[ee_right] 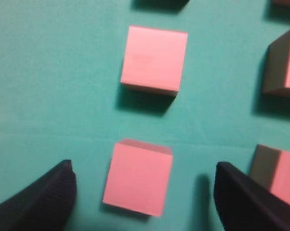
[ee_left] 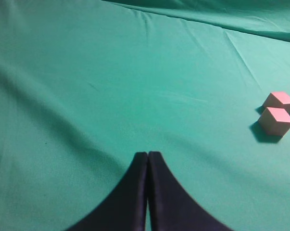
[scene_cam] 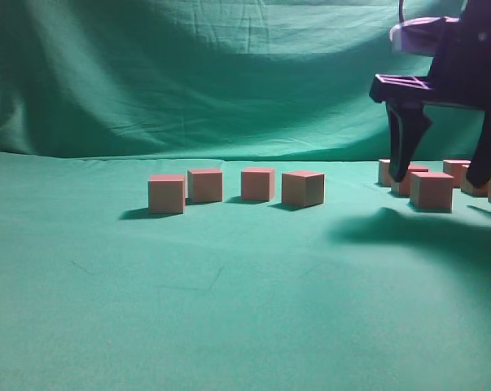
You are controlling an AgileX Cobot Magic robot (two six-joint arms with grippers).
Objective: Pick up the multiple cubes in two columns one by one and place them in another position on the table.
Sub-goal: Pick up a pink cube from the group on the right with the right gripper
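Cube (ee_right: pixel 137 177) sits untouched between the wide-open right tool (ee_right: pixel 144 195), seemingly just above the tabletop (ee_right: pixel 48 72); left tool (ee_left: pixel 147 166) closed, empty.

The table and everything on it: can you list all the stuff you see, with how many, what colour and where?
cubes in a row: four, reddish-pink, middle of the table, apart from each other
cubes in the group: at least five showing, reddish-pink, right side under the gripper, some hidden
table: one, green cloth, across the front
backdrop: one, wrinkled green cloth, behind
left gripper: one, black, shut, over bare cloth
right gripper: one, black, open, one finger either side of a cube
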